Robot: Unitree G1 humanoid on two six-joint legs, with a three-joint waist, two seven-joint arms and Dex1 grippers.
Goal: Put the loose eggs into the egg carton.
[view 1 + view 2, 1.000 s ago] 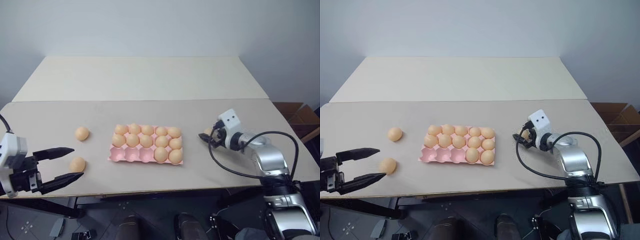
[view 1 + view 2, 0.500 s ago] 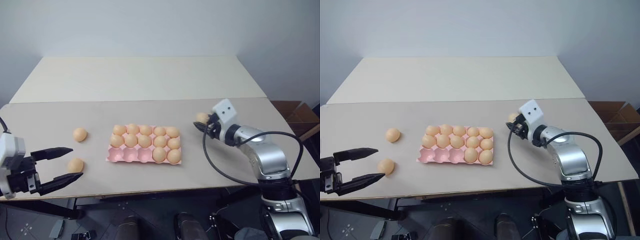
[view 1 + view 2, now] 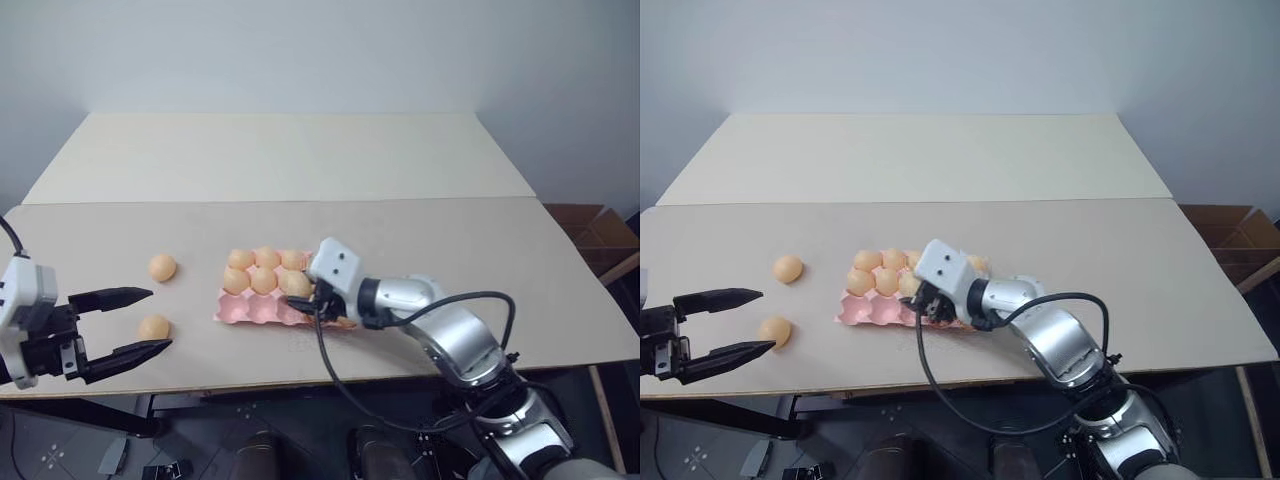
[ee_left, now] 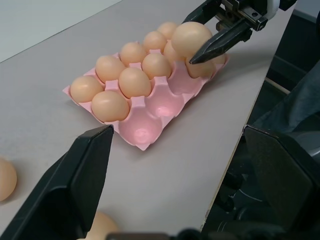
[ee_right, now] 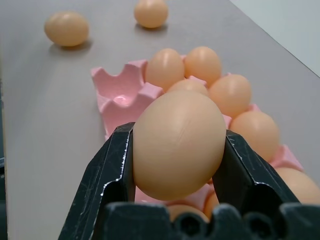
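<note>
The pale pink egg carton lies mid-table with eggs in most cups; the front-row cups nearest my left gripper are bare. My right gripper hangs over the carton's front row, shut on a loose egg, which sits squarely between both fingers. Two more loose eggs lie on the table left of the carton, one farther back and one nearer. My left gripper hovers open at the table's left front, its fingertips beside the nearer egg and holding nothing.
A paler second table adjoins the back edge. Cardboard boxes stand on the floor at the far right. The right arm's black cable loops over the table's front edge.
My right gripper shut on the egg right of the carton, lifted it and swung left over the carton's front row. The left gripper stayed put and open.
</note>
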